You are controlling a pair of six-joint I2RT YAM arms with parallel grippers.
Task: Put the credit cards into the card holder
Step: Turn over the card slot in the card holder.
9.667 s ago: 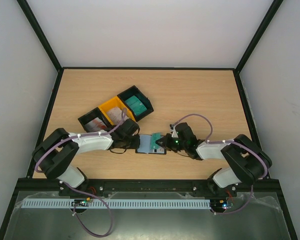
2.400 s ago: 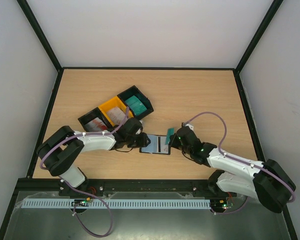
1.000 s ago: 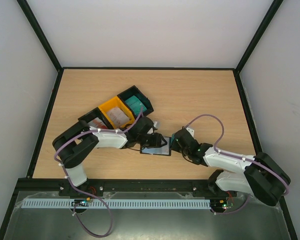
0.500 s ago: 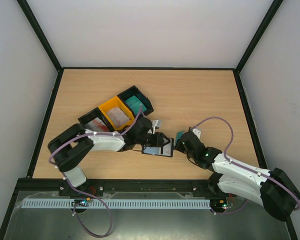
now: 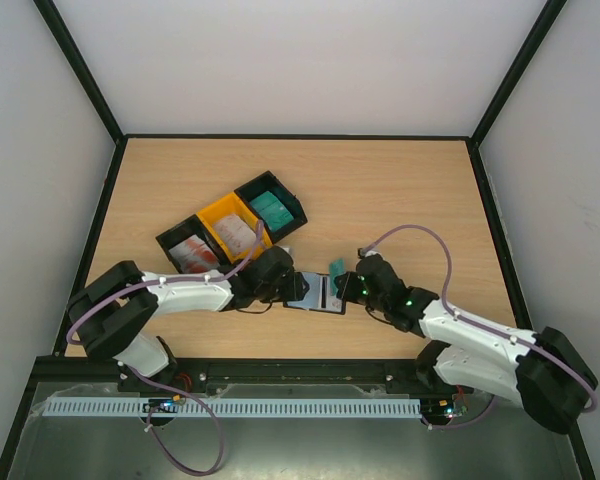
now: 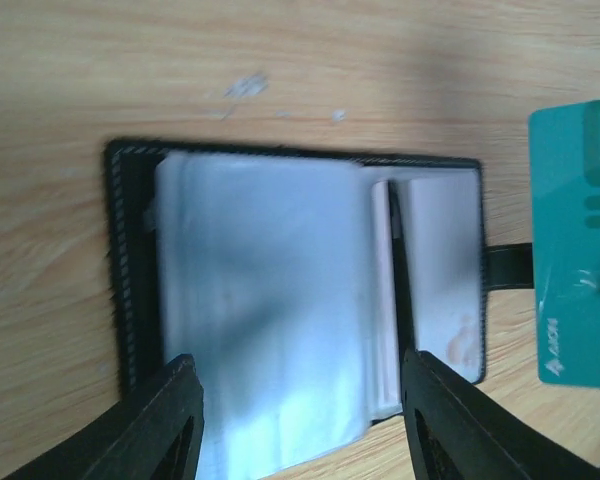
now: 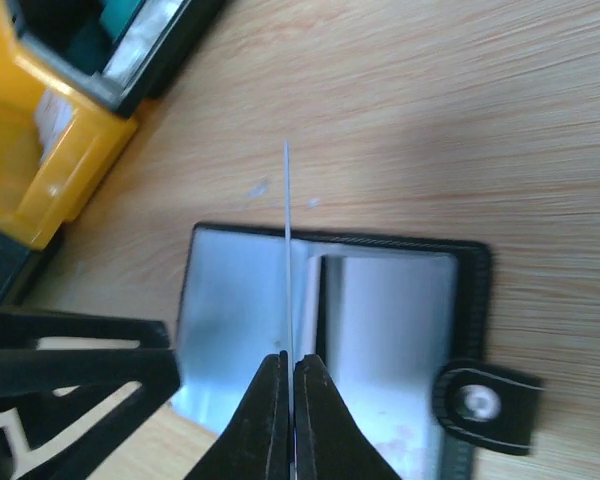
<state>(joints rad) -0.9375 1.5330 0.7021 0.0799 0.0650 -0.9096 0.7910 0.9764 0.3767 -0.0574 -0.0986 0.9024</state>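
Observation:
The card holder lies open and flat on the table, its clear sleeves facing up. It fills the left wrist view and also shows in the right wrist view. My left gripper is open and empty, with its jaws straddling the holder's near edge. My right gripper is shut on a teal-green credit card. In the right wrist view the card is edge-on above the holder's middle fold. Its face shows at the right of the left wrist view.
Three joined bins stand behind the left arm: a black one with red-and-white cards, a yellow one with grey-white cards and a black one with teal cards. The yellow bin lies close by on the left.
My right gripper has moved slightly right with the teal card, still by the holder. My left gripper has opened wider at the holder, which now lies flat and open.

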